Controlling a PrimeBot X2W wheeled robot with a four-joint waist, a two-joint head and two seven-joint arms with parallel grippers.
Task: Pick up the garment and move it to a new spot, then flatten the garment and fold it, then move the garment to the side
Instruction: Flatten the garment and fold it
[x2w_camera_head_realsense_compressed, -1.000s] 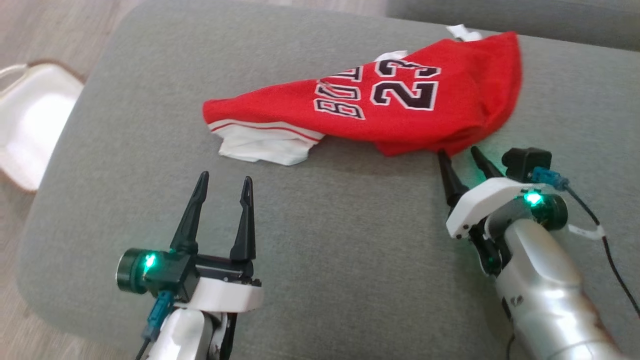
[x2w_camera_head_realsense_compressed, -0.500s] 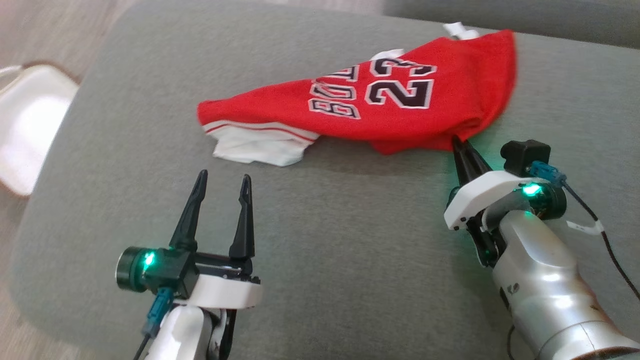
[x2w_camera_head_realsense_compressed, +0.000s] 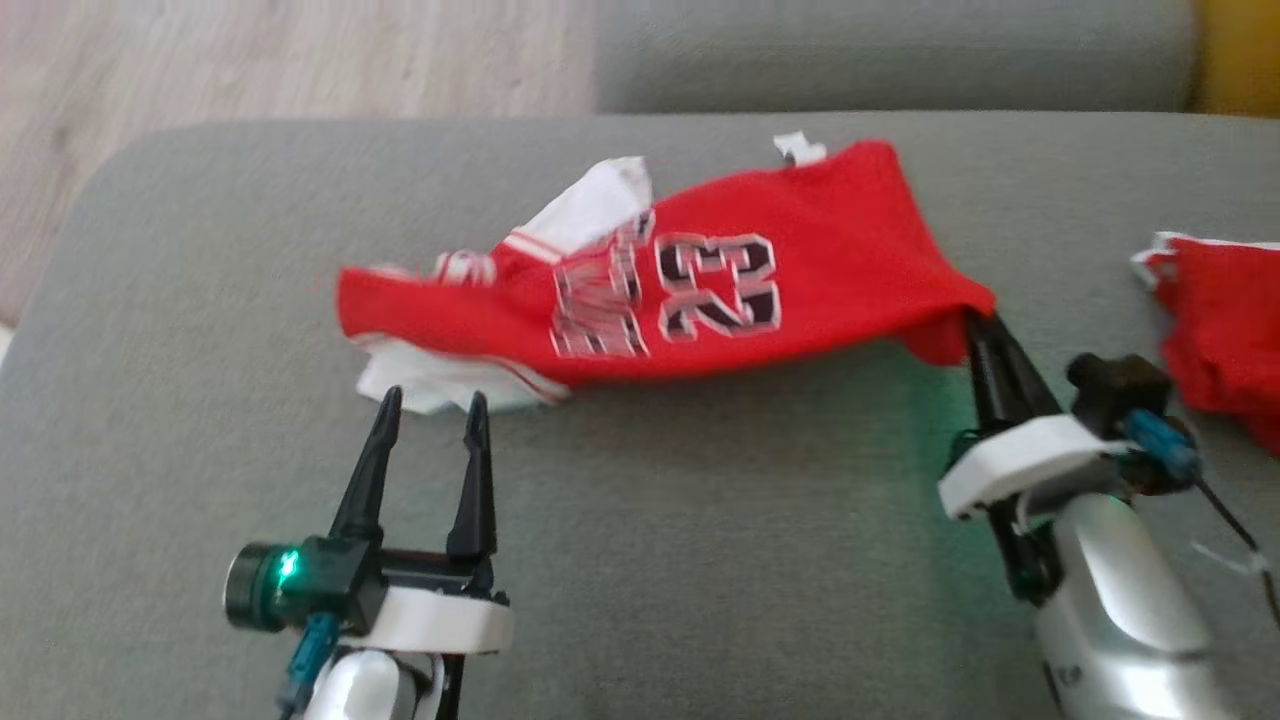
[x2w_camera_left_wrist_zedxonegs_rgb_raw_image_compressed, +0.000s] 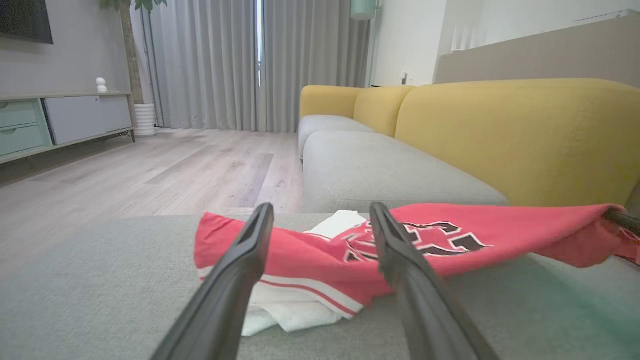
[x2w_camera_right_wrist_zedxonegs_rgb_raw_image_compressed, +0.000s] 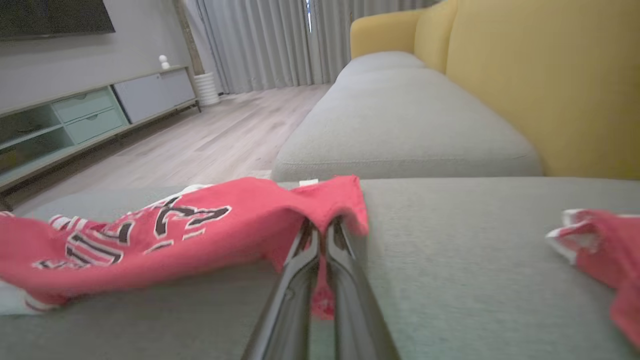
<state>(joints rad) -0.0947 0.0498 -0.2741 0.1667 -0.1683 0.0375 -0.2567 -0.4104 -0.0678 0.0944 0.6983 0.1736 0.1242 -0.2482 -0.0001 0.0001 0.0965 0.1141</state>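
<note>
Right gripper (x2w_camera_head_realsense_compressed: 972, 322) newly pinching garment (x2w_camera_head_realsense_compressed: 810, 225); long axis left-right.

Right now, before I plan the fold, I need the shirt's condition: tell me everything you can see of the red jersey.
The red jersey is soft fabric with a black, white-edged 23, lettering beside it, and white striped trim. It lies crumpled on the grey cushion, its right corner pinched in the right gripper and raised off the cushion.
</note>
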